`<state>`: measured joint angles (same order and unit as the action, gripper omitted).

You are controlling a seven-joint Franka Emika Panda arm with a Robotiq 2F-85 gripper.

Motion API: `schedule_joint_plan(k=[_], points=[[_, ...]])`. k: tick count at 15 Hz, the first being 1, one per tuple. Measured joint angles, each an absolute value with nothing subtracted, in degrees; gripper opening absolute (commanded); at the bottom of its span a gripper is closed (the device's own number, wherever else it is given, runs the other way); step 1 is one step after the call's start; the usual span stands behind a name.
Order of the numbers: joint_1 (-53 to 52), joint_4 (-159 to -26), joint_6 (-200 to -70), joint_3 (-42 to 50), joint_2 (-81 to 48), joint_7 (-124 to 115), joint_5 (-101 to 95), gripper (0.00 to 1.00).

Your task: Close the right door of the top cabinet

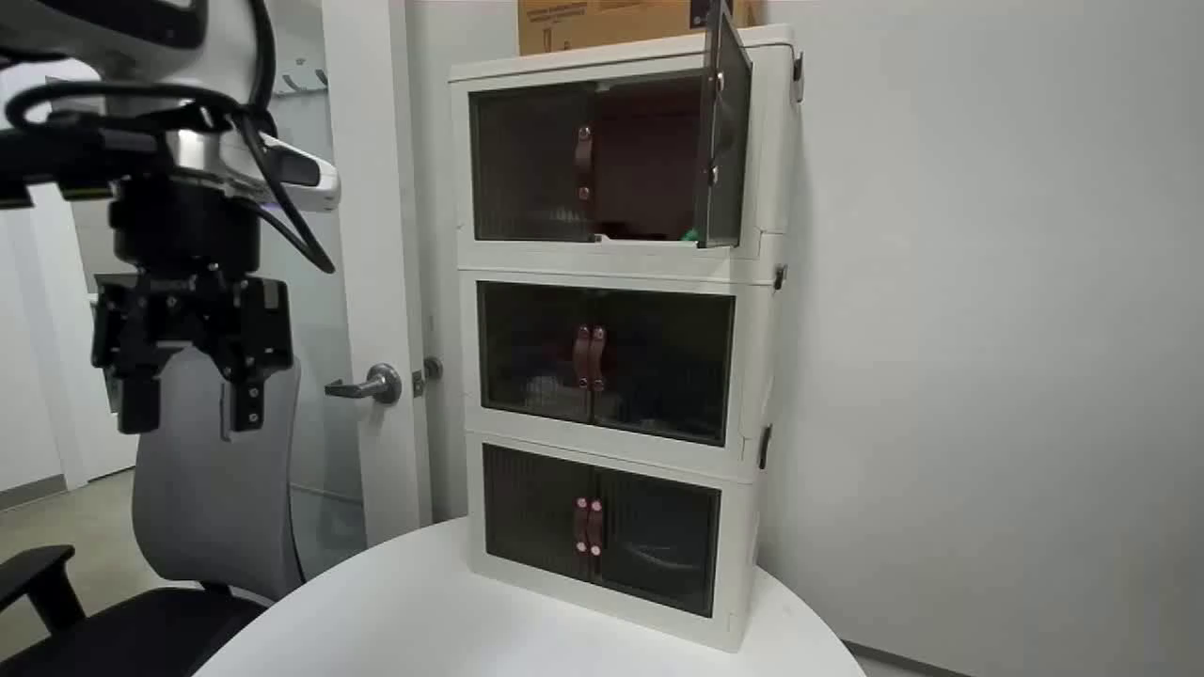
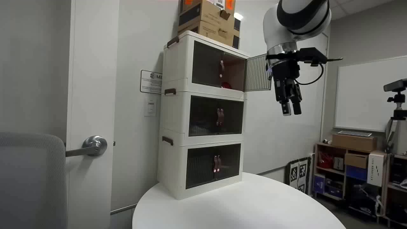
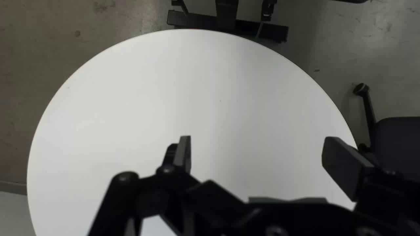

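We've got the table point(image 3: 197, 82), round and white, filling the middle of the wrist view, and on it the stack point(image 1: 602, 444), three units high, mid-frame in both exterior views. Here's the arm point(image 2: 297, 19), hanging in at the upper right of an exterior view. At upper centre sits the top cabinet point(image 1: 771, 141), and at its right side, look, our right door point(image 1: 729, 141), swung open! Long axis upright, free edge jutting towards us and up to the top of the frame; in an exterior view the right door point(image 2: 257, 73) points right. The left door point(image 1: 531, 165) beside it is closed. At frame left we see the gripper point(image 1: 193, 409), pointing down, well apart from the right door, fingers point(image 3: 343, 167) spread wide, released. And smallest, the left door's handle point(image 1: 584, 162), reddish and upright.
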<state>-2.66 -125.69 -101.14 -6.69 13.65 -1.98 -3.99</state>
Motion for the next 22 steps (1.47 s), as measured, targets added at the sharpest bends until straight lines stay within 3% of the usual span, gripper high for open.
schedule_joint_plan(k=[8, 22], points=[[-2.7, -125.63, -102.19, -6.74, 13.66, -2.61, -5.46, 1.0], [-1.33, -117.56, -124.06, -7.39, 13.99, -16.46, -18.99, 1.0]])
